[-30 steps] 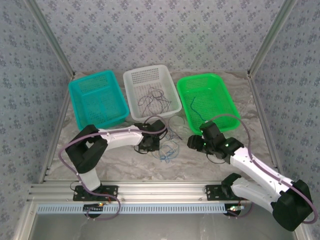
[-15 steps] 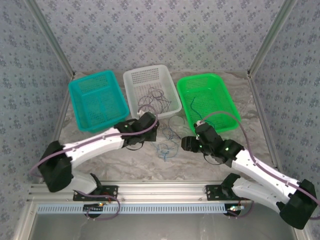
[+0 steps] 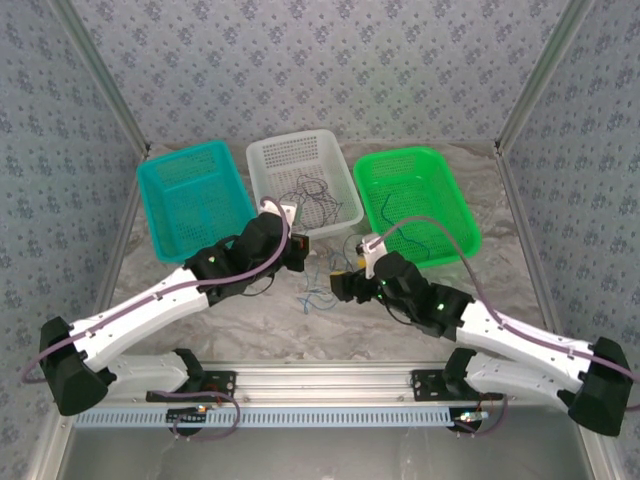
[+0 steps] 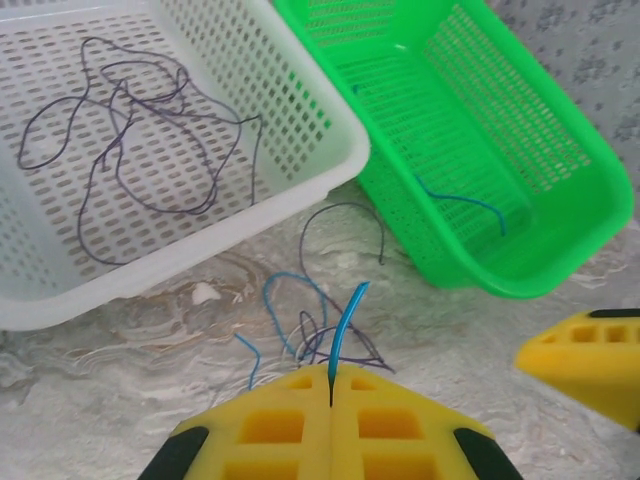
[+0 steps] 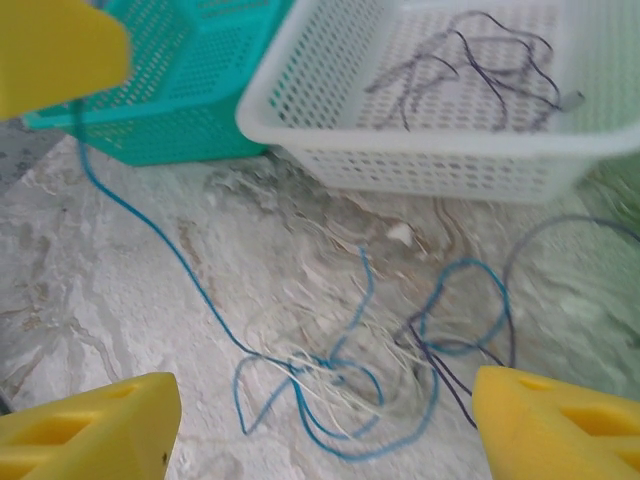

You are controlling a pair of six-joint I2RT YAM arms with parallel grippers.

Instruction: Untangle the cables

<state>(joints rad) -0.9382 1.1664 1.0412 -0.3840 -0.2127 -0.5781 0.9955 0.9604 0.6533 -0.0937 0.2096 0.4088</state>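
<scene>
Item 1, left gripper [image 4: 331, 380]: blocky yellow pads pressed together, pinching 1 thin blue cable [image 4: 346, 318] that runs down to the tangle [image 5: 335, 385].
Item 2, right gripper [image 5: 327, 405]: jaws spread wide, holding nothing, above the tangle.
Item 3, tangle: blue, cream and dark purple wires in loose loops on the marbled table [image 5: 120, 290], just in front of the white basket [image 4: 330, 160].
Item 4, white basket: perforated plastic, rounded rim; several dark purple cables [image 4: 130, 130] inside.
Item 5, green basket [image 4: 560, 230]: perforated plastic; 1 short blue wire [image 4: 462, 200] inside.
</scene>
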